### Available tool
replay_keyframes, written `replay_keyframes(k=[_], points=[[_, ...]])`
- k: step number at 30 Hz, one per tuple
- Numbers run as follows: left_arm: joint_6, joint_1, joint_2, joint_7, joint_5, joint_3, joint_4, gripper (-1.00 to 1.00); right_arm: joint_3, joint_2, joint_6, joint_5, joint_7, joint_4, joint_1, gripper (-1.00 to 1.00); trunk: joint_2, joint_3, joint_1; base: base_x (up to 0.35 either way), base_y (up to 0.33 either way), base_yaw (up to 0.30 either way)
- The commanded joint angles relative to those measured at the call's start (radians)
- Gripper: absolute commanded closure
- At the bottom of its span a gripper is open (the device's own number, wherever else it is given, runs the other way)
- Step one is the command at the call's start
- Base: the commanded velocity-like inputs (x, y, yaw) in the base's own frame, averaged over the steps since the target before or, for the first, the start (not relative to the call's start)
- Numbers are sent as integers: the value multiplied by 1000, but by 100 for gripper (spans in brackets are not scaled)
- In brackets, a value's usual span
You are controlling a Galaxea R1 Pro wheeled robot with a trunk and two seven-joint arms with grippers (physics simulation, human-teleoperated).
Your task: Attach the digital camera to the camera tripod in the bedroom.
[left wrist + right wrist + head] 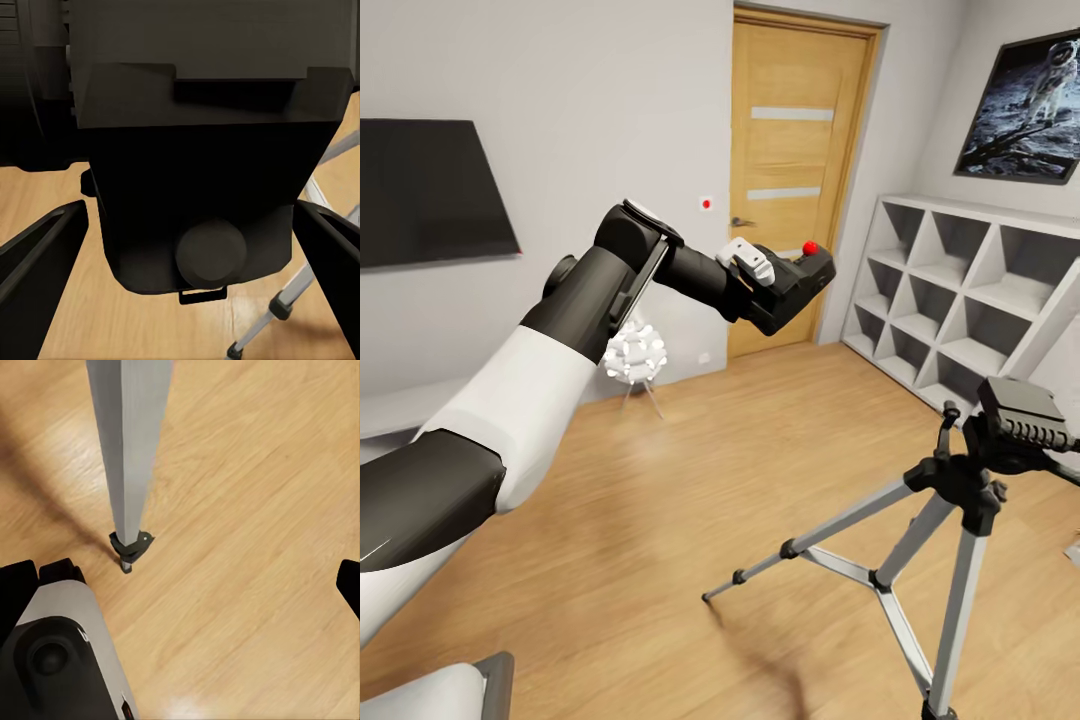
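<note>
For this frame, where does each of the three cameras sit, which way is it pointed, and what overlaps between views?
Head: high on the robot, looking forward and down at the door, shelf and tripod; left arm holds the camera.
Left wrist: behind the left gripper, looking along its fingers at the camera.
Right wrist: looking down at the floor and a tripod leg.
Shared: all three show the tripod.
</note>
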Motion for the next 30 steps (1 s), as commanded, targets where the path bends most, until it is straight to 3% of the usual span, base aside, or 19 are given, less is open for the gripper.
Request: replay_keyframes(k=[1, 14, 20, 30], points=[[6, -1, 0, -10, -10, 2, 0, 100, 1, 0, -5, -8, 0, 1, -1, -100, -2, -1, 1, 18, 0, -205], [5, -1, 0, -10, -10, 2, 4, 100, 1, -9, -4, -15, -6, 4, -1, -100, -2, 7, 1, 4, 0, -201], [5, -1, 4, -11, -12, 3, 4, 100, 2, -39, -4, -83, -6, 26, -1, -100, -2, 7, 1, 0, 0, -13], [3, -1, 9, -11, -16, 5, 5, 100, 3, -85, -5, -103, 3, 54, 2, -100, -2, 7, 1, 0, 0, -1]])
